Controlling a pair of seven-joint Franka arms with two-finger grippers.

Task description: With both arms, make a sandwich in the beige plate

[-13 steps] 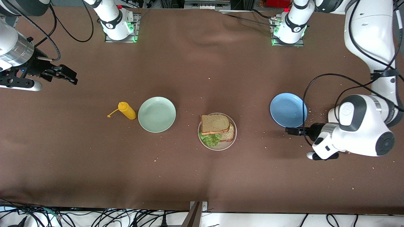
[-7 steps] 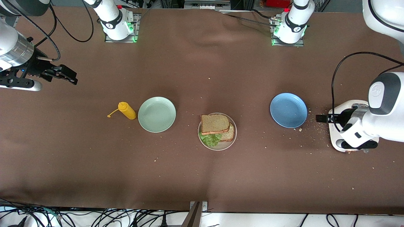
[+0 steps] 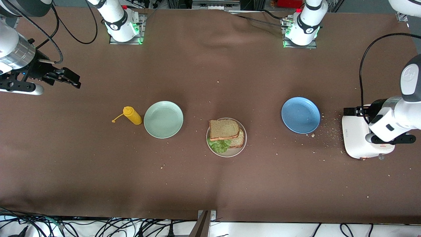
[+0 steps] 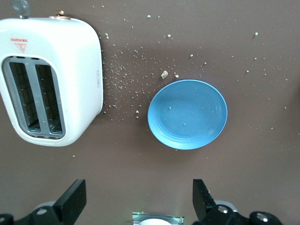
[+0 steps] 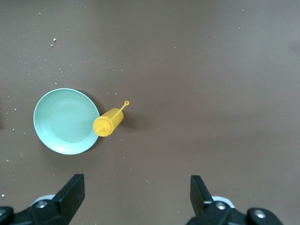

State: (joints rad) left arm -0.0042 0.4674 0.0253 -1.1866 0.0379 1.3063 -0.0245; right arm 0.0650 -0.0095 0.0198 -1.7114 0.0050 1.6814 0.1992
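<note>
Tablecloth: toaster (image 4: 49, 79) slots seen only via left wrist.

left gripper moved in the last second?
Yes. The left gripper has pulled away from the blue plate toward the left arm's end of the table and now hangs over the white toaster, fingers open.

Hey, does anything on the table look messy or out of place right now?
Yes. Crumbs are scattered between the blue plate and the toaster. The sandwich sits askew on the beige plate: top slice shifted, lettuce poking out. The mustard bottle stands upright.
</note>
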